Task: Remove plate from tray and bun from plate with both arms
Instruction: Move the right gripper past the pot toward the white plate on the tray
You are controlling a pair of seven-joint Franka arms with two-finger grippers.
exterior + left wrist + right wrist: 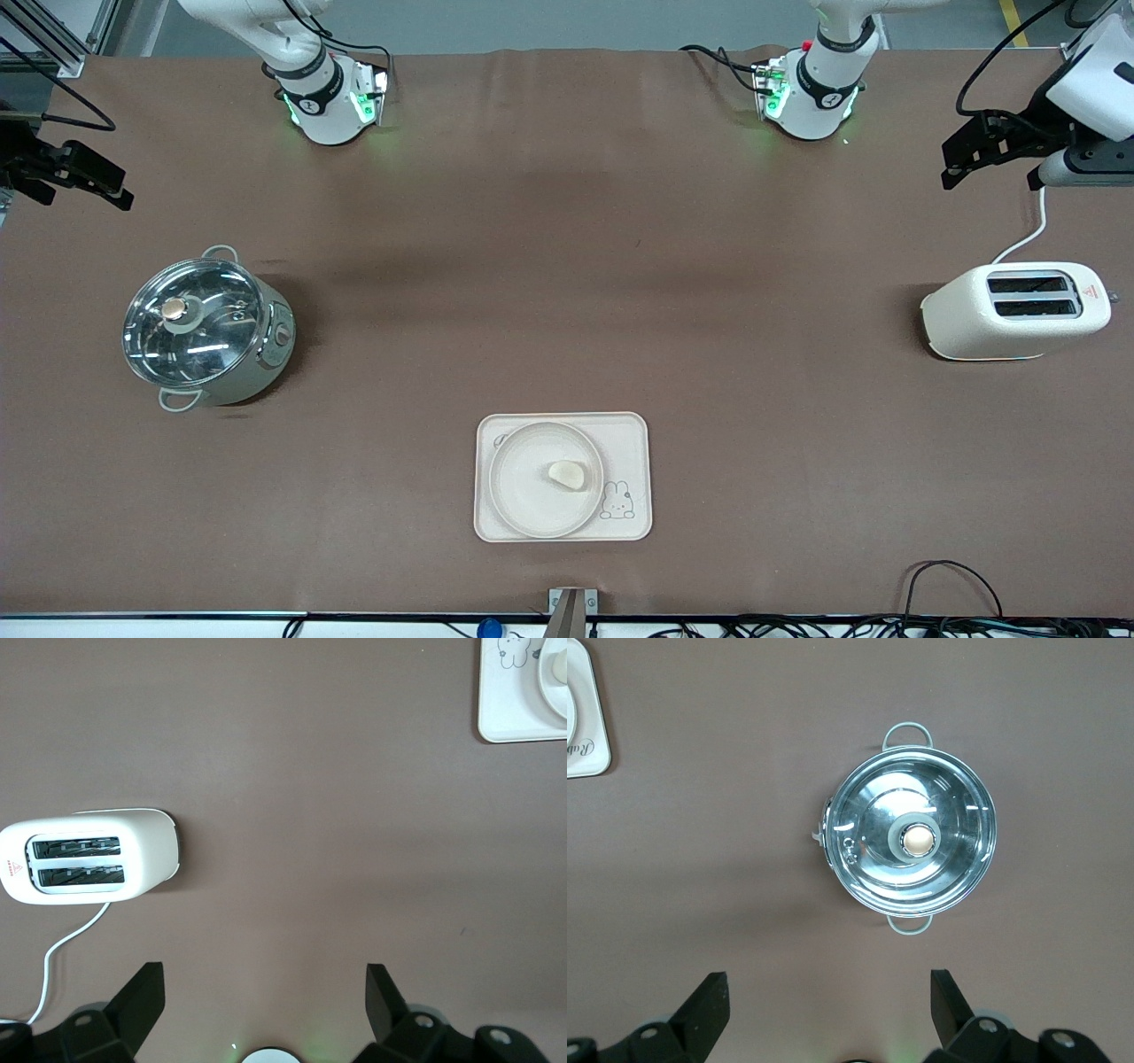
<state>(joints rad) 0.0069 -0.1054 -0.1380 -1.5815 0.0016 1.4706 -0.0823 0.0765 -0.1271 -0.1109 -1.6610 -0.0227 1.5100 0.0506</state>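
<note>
The round cream-white plate (523, 496) lies on the rectangular rabbit tray (631, 443), near the table's front edge at its middle. The small pale bun (567, 476) rests on the plate. A corner of the tray (509, 713) with the plate's rim (551, 691) and the bun (559, 669) shows in the left wrist view. My left gripper (990, 177) (264, 992) is open and empty, up over the table at the left arm's end, above the toaster. My right gripper (84, 197) (828, 997) is open and empty, up over the right arm's end, above the pot.
A cream two-slot toaster (1014, 310) (89, 857) with a white cord stands toward the left arm's end. A steel pot with a glass lid (208, 328) (908, 840) stands toward the right arm's end. Cables lie along the front edge.
</note>
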